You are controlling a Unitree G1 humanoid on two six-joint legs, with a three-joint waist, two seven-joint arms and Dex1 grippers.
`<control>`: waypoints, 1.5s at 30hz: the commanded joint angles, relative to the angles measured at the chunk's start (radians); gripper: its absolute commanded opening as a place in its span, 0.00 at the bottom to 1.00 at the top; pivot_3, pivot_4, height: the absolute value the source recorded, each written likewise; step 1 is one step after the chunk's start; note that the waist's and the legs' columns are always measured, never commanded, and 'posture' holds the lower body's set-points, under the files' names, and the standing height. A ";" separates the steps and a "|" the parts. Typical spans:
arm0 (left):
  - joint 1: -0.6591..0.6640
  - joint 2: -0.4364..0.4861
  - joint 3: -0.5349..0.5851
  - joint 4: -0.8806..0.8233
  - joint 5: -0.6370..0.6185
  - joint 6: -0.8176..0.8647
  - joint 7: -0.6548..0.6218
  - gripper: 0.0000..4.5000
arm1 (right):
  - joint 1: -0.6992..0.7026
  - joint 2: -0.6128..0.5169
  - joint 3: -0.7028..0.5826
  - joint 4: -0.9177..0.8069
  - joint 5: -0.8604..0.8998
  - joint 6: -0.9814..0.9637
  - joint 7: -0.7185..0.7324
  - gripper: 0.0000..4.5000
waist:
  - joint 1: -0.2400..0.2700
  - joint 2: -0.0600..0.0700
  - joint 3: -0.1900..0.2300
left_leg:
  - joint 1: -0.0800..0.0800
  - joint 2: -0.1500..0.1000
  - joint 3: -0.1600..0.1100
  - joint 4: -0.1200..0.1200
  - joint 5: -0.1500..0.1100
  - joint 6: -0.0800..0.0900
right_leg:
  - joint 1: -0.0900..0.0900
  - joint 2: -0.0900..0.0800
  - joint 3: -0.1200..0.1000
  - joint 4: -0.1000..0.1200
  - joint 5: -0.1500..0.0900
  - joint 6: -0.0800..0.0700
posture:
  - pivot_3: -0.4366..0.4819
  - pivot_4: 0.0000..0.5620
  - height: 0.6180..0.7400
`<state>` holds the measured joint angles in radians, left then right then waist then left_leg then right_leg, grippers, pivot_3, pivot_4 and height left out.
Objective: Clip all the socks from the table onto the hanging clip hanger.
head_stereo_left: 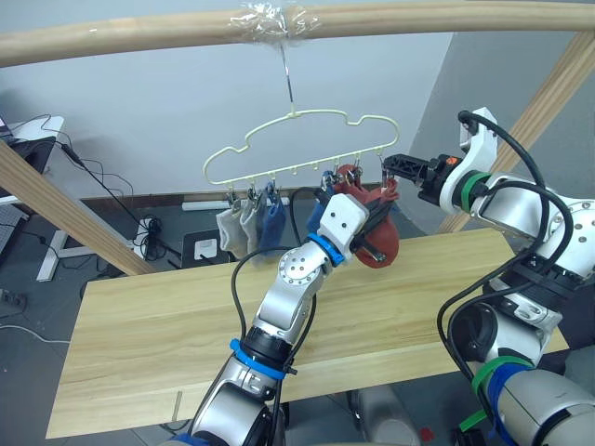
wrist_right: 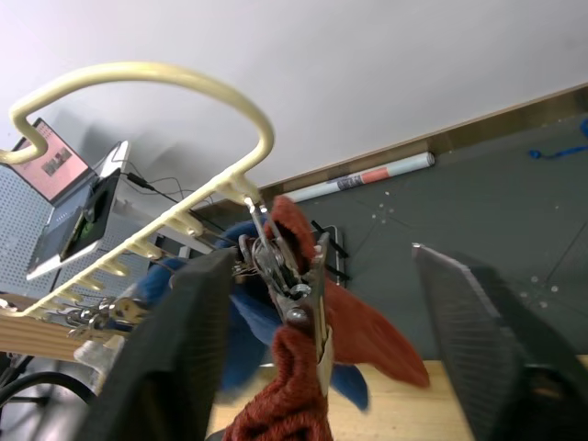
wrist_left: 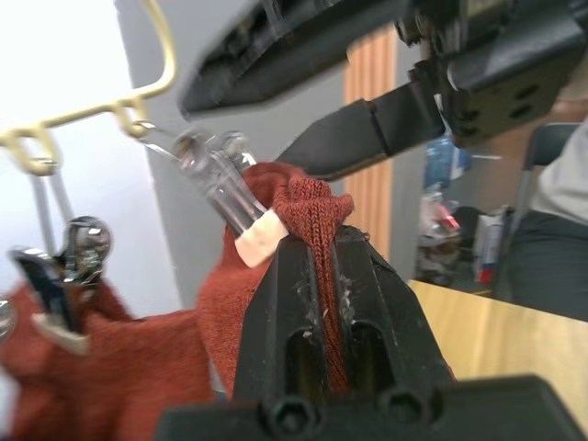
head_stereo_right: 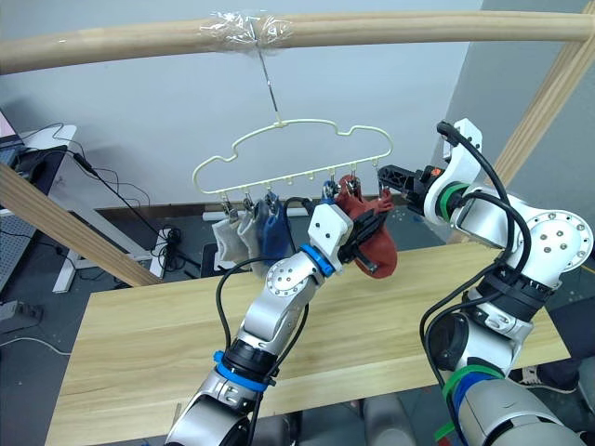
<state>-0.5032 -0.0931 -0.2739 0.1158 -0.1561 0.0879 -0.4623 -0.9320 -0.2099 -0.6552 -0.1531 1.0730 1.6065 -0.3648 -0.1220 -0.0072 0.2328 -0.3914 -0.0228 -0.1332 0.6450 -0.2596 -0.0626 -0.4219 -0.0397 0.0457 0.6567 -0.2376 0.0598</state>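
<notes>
Pale wooden planks make up a wide bench (head_stereo_left: 186,334) in the foreground, its top bare of socks, with a grey wall and a tangle of floor cables behind. Above it a round wooden beam (head_stereo_left: 139,32) runs across, and from it hangs a thin yellow-green clip hanger (head_stereo_left: 297,144) by a metal hook. At the hanger's left end two grey socks (head_stereo_left: 234,228) and one blue sock (head_stereo_left: 271,223) dangle from their clips. Toward the right end, the left claw (head_stereo_left: 376,223) is raised to the clips and pinched tight on the cuff of a rust-red sock (head_stereo_left: 381,243), holding that cuff right against a small metal clip (wrist_left: 216,175); a second red sock (wrist_left: 101,349) already hangs from the neighbouring clip. The right claw (head_stereo_left: 395,165) reaches in from the right at the hanger's far end, its two black fingers spread wide on either side of that same clip, not gripping it. The step in hand appears to be the last sock: the clip looks to have the cuff between its tips. The next move likely calls for confirming the clip bites the fabric, then loosening the left claw gently and drawing both arms away without tugging the sock free or swinging the hanger.
</notes>
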 commanded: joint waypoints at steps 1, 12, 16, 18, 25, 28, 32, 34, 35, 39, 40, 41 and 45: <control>0.010 -0.043 0.000 -0.073 -0.069 0.061 -0.016 0.00 | -0.013 -0.037 0.025 -0.042 0.012 -0.021 0.074 0.99 | 0.000 0.000 0.000 | 0.000 0.000 0.000 0.000 0.000 0.000 | 0.000 0.000 0.000 0.000 0.000 0.000 | 0.25 0.34 1.00; -0.030 -0.112 0.117 -0.021 -0.265 0.258 0.008 0.16 | 0.227 -0.219 0.292 -0.247 -0.209 -0.400 0.327 1.00 | -0.014 0.000 0.000 | 0.000 0.000 0.000 0.001 0.000 0.000 | 0.000 0.000 0.000 -0.001 -0.002 0.005 | 0.25 0.34 1.00; -0.024 -0.102 0.118 0.001 -0.292 0.300 -0.028 0.43 | 0.365 -0.229 0.352 -0.292 -0.310 -0.570 0.405 1.00 | -0.017 0.000 0.000 | 0.000 0.000 0.001 0.001 0.000 0.000 | 0.000 0.000 0.001 -0.002 -0.003 0.005 | 0.25 0.34 1.00; -0.009 -0.087 0.110 0.001 -0.287 0.306 -0.042 0.56 | 0.420 -0.224 0.375 -0.312 -0.339 -0.627 0.432 1.00 | -0.018 0.000 0.000 | 0.000 0.000 0.001 0.000 0.000 0.000 | 0.000 0.001 0.001 -0.001 -0.003 0.006 | 0.26 0.33 1.00; 0.158 0.063 0.103 -0.121 -0.240 0.353 -0.047 0.99 | 0.694 -0.257 0.526 -0.336 -0.529 -0.864 0.571 1.00 | -0.017 0.000 0.000 | 0.004 0.001 0.001 0.000 0.000 0.000 | 0.001 0.001 0.002 0.000 -0.003 0.006 | 0.29 0.34 1.00; 0.259 0.175 0.130 -0.203 -0.212 0.369 -0.042 0.99 | 0.795 -0.265 0.576 -0.301 -0.609 -0.968 0.615 1.00 | -0.018 0.000 0.000 | 0.005 0.001 0.002 0.000 0.000 0.000 | 0.002 0.002 0.003 0.000 -0.003 0.006 | 0.29 0.34 1.00; 0.404 0.309 0.218 -0.281 -0.181 0.358 -0.015 0.99 | 0.906 -0.271 0.616 -0.237 -0.698 -1.086 0.670 1.00 | -0.012 0.000 0.000 | 0.007 0.001 0.004 0.000 0.000 0.000 | 0.003 0.001 0.006 0.000 -0.003 0.006 | 0.33 0.35 1.00; 0.487 0.367 0.288 -0.325 -0.172 0.366 0.015 0.99 | 0.951 -0.259 0.608 -0.193 -0.722 -1.129 0.680 1.00 | -0.010 -0.001 0.000 | 0.009 0.002 0.004 0.000 0.000 0.000 | 0.004 0.002 0.006 0.000 -0.003 0.006 | 0.36 0.35 1.00; 0.532 0.394 0.323 -0.348 -0.171 0.379 0.029 0.99 | 0.971 -0.258 0.606 -0.176 -0.731 -1.148 0.691 1.00 | -0.007 -0.001 0.000 | 0.009 0.002 0.004 0.000 0.000 0.000 | 0.003 0.002 0.006 0.000 -0.003 0.006 | 0.37 0.35 1.00; 0.682 0.459 0.419 -0.429 -0.175 0.420 0.063 0.99 | 1.026 -0.250 0.604 -0.132 -0.758 -1.200 0.724 1.00 | 0.015 -0.002 0.000 | 0.009 0.002 0.005 0.000 0.000 0.000 | 0.003 0.002 0.007 0.001 -0.003 0.005 | 0.41 0.35 1.00; 0.717 0.472 0.429 -0.447 -0.171 0.425 0.063 0.99 | 1.035 -0.247 0.605 -0.125 -0.763 -1.207 0.729 1.00 | 0.024 -0.002 0.000 | 0.009 0.002 0.005 0.000 0.000 0.000 | 0.003 0.002 0.008 0.001 -0.003 0.005 | 0.41 0.35 1.00; 0.752 0.480 0.437 -0.462 -0.161 0.420 0.068 0.99 | 1.045 -0.244 0.603 -0.117 -0.766 -1.212 0.732 1.00 | 0.032 -0.002 0.000 | 0.009 0.002 0.006 0.000 0.000 -0.001 | 0.003 0.002 0.009 0.001 -0.003 0.005 | 0.42 0.34 1.00; 0.866 0.491 0.465 -0.503 -0.089 0.410 0.132 0.99 | 1.078 -0.237 0.601 -0.082 -0.793 -1.251 0.748 1.00 | 0.048 -0.005 -0.002 | 0.010 0.002 0.008 0.000 0.000 -0.001 | 0.003 0.002 0.011 0.000 -0.003 0.006 | 0.45 0.33 1.00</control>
<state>0.3432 0.3868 0.1652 -0.3435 -0.2771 0.5126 -0.3560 0.1347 -0.4488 -0.0372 -0.2295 0.2920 0.3883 0.3713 -0.0737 -0.0127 0.2310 -0.3819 -0.0210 -0.1253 0.6449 -0.2597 -0.0634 -0.4191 -0.0382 0.0563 0.6566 -0.2409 0.0653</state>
